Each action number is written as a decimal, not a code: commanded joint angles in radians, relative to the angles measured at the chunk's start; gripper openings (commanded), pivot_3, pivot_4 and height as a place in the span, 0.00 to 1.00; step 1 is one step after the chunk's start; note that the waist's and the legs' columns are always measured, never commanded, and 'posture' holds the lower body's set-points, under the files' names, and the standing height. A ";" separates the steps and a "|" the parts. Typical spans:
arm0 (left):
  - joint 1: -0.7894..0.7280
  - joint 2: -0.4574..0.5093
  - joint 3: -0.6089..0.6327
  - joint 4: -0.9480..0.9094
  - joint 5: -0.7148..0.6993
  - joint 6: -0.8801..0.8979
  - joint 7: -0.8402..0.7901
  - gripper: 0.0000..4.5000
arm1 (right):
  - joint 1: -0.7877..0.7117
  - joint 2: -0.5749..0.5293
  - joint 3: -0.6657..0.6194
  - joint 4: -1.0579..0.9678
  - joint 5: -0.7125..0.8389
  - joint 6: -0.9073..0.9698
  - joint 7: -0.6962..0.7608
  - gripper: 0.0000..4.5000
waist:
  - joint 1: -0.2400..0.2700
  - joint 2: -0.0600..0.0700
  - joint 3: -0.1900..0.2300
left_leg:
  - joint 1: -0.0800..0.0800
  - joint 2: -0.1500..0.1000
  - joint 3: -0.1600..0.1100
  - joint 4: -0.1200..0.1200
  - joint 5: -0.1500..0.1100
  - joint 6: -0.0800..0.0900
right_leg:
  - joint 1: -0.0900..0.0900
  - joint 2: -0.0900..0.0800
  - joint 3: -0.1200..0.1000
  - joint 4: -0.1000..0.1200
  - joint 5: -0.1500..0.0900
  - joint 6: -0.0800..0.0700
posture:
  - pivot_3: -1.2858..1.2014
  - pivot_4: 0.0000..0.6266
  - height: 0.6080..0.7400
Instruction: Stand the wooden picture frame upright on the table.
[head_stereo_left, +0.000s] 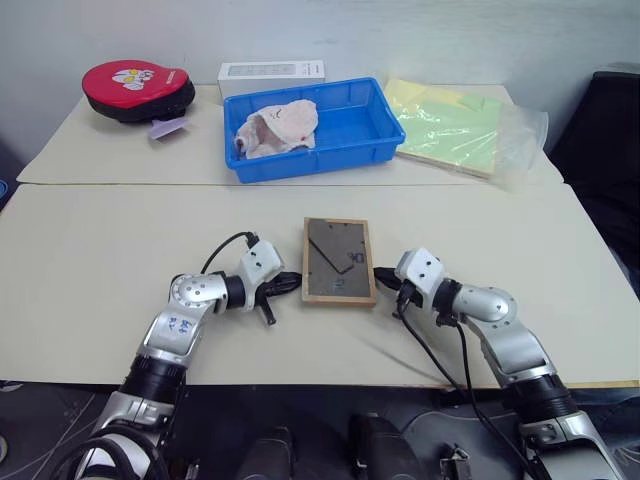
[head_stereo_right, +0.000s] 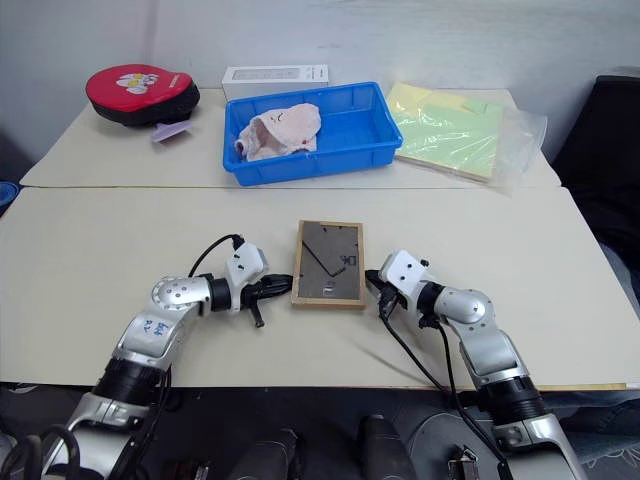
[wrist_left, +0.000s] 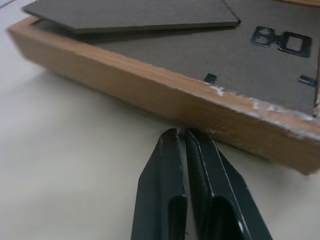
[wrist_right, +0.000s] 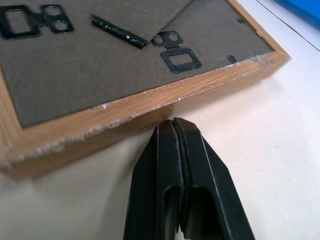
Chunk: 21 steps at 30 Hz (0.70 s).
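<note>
Both grippers — left gripper and right gripper — have fingers pressed together, tips against opposite sides of the wooden picture frame, lying back-up on the table. Squeeze unevenly and you'll skid it — not lift it.

Picture frame flat on table

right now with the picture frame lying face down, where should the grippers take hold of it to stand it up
Probably by its two long wooden side edges, one gripper from each side. The wooden picture frame lies flat, grey back up, on the table, so no face is free to pinch. The left gripper and right gripper are shut, tips at opposite edges: squeezing it between them, then tilting it up, looks most workable.
</note>
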 joint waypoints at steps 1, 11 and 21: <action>0.048 0.029 0.033 -0.098 -0.028 0.042 0.003 0.05 | -0.025 0.001 0.014 -0.017 0.006 -0.006 0.030 0.00 | -0.001 0.000 0.000 | 0.000 0.000 0.000 0.000 0.000 0.000 | 0.000 0.000 0.000 0.000 0.000 0.000 | 0.52 0.24 1.00; 0.057 0.139 0.193 -0.119 -0.233 0.587 0.003 0.37 | 0.012 -0.073 -0.014 -0.091 0.030 0.015 0.099 0.00 | -0.001 0.000 0.000 | 0.001 0.000 0.000 0.000 0.000 0.000 | 0.001 0.000 0.000 0.000 0.000 0.000 | 0.52 0.24 1.00; -0.278 0.088 0.248 0.218 -0.603 1.319 0.157 0.88 | 0.010 -0.075 0.041 -0.160 0.000 0.057 0.115 0.00 | 0.001 0.000 0.000 | 0.002 0.000 -0.002 0.000 0.000 0.000 | 0.002 0.000 -0.001 0.003 0.000 0.000 | 0.52 0.24 1.00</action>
